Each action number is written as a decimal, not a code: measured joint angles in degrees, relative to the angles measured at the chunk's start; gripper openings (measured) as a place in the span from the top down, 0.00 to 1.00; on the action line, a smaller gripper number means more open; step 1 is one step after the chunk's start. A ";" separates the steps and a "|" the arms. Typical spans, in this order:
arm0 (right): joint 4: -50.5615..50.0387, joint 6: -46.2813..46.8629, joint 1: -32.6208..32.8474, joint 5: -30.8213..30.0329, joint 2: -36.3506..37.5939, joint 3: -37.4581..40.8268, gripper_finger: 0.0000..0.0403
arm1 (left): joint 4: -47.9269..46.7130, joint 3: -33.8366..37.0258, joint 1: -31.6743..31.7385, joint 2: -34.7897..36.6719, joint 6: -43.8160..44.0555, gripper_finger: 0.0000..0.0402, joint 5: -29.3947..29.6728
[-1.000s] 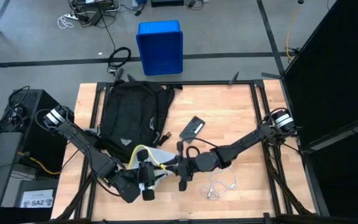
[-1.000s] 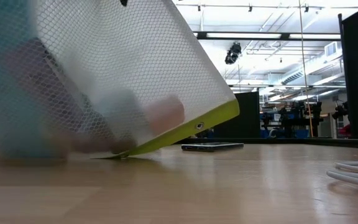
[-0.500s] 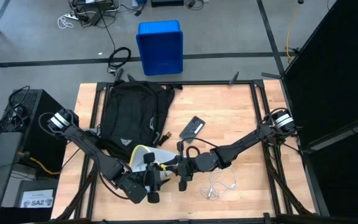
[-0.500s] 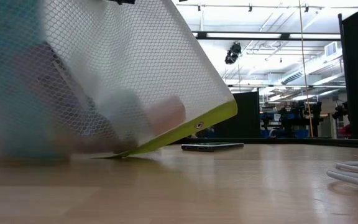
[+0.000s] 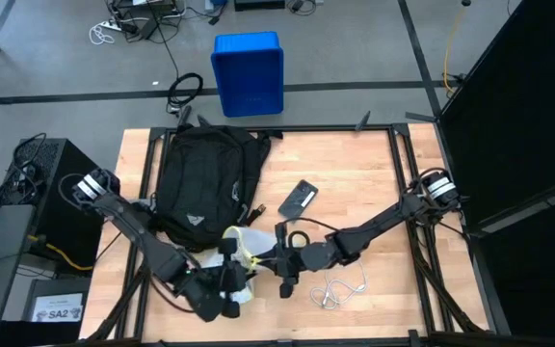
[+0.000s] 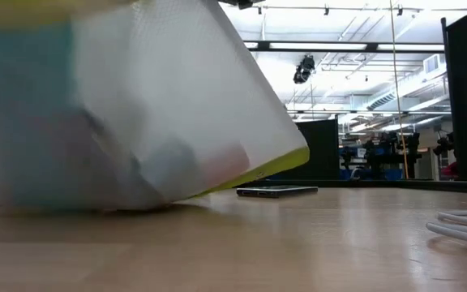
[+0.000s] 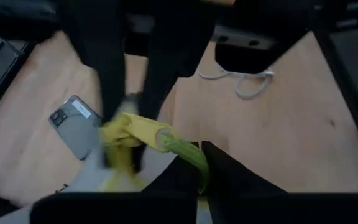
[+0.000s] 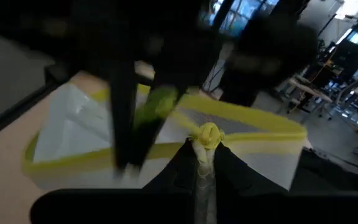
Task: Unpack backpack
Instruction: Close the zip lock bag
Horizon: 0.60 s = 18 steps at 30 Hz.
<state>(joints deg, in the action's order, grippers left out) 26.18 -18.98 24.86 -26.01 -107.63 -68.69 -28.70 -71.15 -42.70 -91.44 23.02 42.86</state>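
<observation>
The wooden table [image 5: 355, 173] has open room across its middle and right part; the near-left part is crowded. The backpack [image 5: 205, 178] lies at the far-left part of the table, its bottom end near a white mesh pouch [image 5: 242, 253] with yellow-green trim. The pouch sits near the front edge, tilted, filling the left of the low view. A phone [image 5: 300, 200] lies flat just right of the backpack, and a white cable [image 5: 340, 285] lies coiled near the front edge, right of the pouch.

The left gripper [image 7: 199, 171] reaches in low from the front-left corner, fingers clamped on the pouch's green zipper pull. The right gripper [image 8: 204, 155] stretches across from the right side, pinched on the pouch's yellow-trimmed edge at the end of the zipper.
</observation>
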 joint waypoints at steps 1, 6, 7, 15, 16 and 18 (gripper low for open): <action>-0.81 0.00 0.26 -0.13 0.00 0.00 1.00 | -2.24 -1.34 -0.53 0.00 0.56 1.00 0.06; -1.64 0.00 1.83 -0.67 0.00 0.00 1.00 | -12.23 -4.97 -2.67 0.04 5.13 1.00 0.65; -1.65 0.00 2.30 -0.73 0.00 0.00 1.00 | -13.39 -5.03 -2.89 0.04 6.30 1.00 0.74; -1.15 0.45 5.56 -0.79 0.00 0.00 1.00 | -15.69 -2.39 -4.69 0.04 13.70 1.00 0.03; -1.20 1.24 5.65 -0.79 0.00 0.00 1.00 | -15.13 -1.91 -4.94 0.07 13.82 1.00 0.03; -1.61 2.30 5.95 -0.77 0.00 0.00 1.00 | -14.25 -1.18 -5.26 0.07 14.54 1.00 -0.20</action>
<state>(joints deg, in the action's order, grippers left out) 24.57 -16.69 30.81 -26.79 -107.63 -68.69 -42.95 -72.34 -47.96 -91.37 37.55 42.66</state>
